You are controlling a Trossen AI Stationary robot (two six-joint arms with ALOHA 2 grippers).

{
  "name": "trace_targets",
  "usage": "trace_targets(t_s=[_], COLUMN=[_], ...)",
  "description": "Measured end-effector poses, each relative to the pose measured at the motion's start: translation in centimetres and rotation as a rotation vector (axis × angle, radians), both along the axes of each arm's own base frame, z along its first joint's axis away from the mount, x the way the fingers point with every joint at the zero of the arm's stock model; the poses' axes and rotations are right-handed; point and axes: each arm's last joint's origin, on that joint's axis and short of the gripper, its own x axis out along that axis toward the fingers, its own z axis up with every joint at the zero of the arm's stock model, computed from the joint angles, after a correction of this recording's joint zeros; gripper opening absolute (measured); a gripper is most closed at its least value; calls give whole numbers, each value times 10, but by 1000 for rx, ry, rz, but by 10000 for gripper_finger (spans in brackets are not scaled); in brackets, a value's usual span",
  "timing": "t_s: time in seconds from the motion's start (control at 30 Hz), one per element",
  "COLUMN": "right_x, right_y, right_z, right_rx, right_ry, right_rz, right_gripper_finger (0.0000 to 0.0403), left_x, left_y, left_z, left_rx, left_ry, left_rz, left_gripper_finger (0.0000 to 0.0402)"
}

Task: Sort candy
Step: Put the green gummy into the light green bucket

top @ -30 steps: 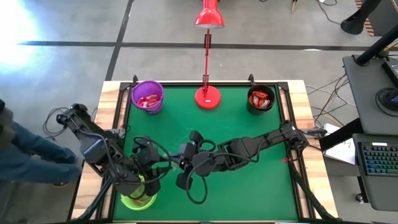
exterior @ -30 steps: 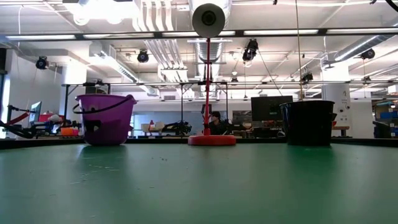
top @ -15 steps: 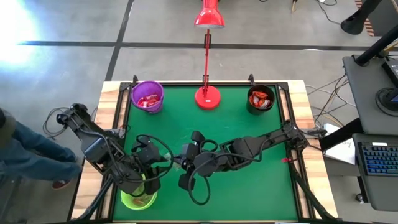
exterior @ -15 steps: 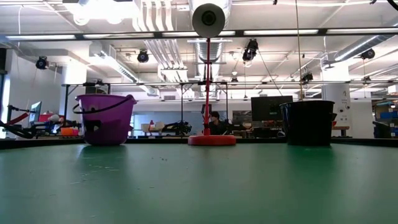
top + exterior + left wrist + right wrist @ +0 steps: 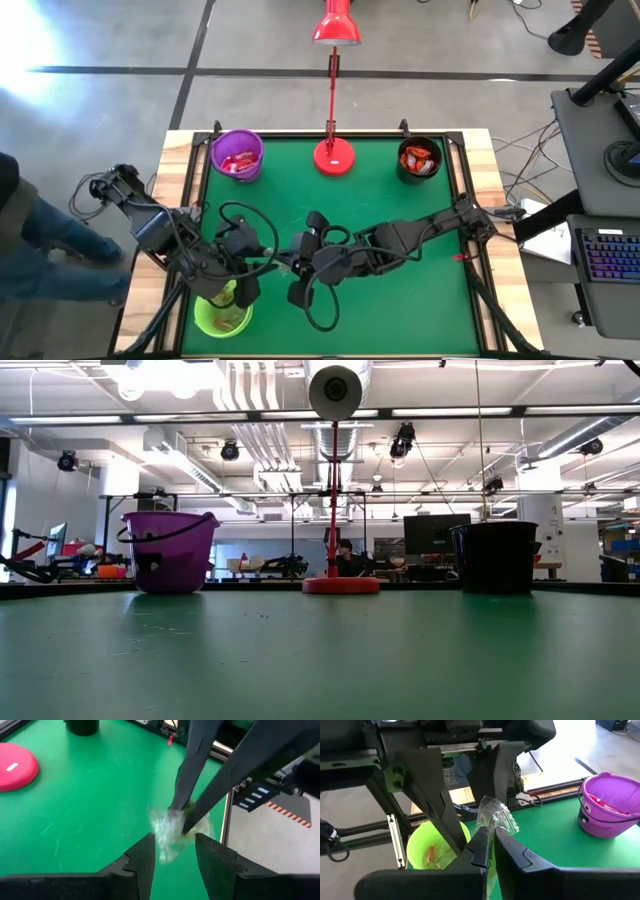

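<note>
Clear-wrapped candy (image 5: 496, 817) stays steadiest if right gripper (image 5: 491, 837), clamped on it, feeds the parted left gripper (image 5: 174, 851) at nine o'clock.

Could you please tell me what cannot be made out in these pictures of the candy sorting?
- Low view: both arms and the green bucket are out of frame.
- Low view: the contents of the purple bucket and black bucket are hidden by their walls.
- Left wrist view: the clear wrapper is blurred; its contents are unreadable.
- High view: the right gripper and the wrapper are lost among dark links and cables.
</note>
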Motion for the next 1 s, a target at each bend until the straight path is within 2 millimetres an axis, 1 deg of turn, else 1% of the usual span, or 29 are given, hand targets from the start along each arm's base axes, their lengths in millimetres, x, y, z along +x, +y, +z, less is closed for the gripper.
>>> trace_targets(t_s=[0.27, 0.57, 0.7, 1.0], right_x=[0, 1, 0, -4], right_y=[0, 1, 1, 1], right_z=[1, 2, 4, 10], right_rx=[-4, -5, -2, 4], right_ry=[-9, -19, -27, -41], right_rz=[4, 9, 10, 12], right_gripper_finger=[9, 9, 9, 9], left_x=[8, 15, 18, 18], left_y=[3, 0, -2, -2], left_z=[2, -2, -4, -4], left_rx=[10, 20, 29, 101], left_ry=[-27, -31, -24, -37], left_rz=[-2, -12, -21, -28], left_gripper_finger=[123, 117, 95, 11])
